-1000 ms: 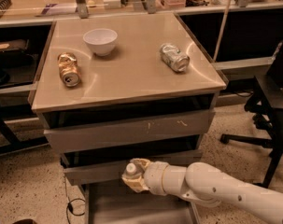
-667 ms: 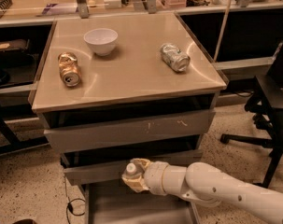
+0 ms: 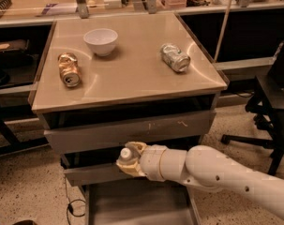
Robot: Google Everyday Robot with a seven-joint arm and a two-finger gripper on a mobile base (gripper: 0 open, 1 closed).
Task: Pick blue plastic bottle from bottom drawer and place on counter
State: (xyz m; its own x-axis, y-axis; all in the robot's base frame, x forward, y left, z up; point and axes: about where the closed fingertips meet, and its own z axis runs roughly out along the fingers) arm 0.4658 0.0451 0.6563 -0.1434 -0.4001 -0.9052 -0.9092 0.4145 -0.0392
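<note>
Clamped shut on the bottle (image 3: pixel 126 156) right now, there in the gripper (image 3: pixel 130 161), white cap poking out toward the camera between the fingers, long axis level or close to it. Hanging just in front of the middle drawer (image 3: pixel 132 131) face, clear above the bottom drawer (image 3: pixel 137 205), pulled open directly below.

And the target? Up and away: the worktop (image 3: pixel 132 86), above the gripper and further back, with a front edge set back behind the line straight up. So, by the look of it, a plain vertical lift works here. Looks like straight up past that edge first, then forward over the surface.

Open landing room just beyond the edge, dead ahead and above. Gold can (image 3: pixel 69 70) off to the upper left of the gripper, silver can (image 3: pixel 175 57) to the upper right, bowl (image 3: pixel 100 41) far back between them. Worth keeping the bottle still in the grip all the way for a steady set-down.
</note>
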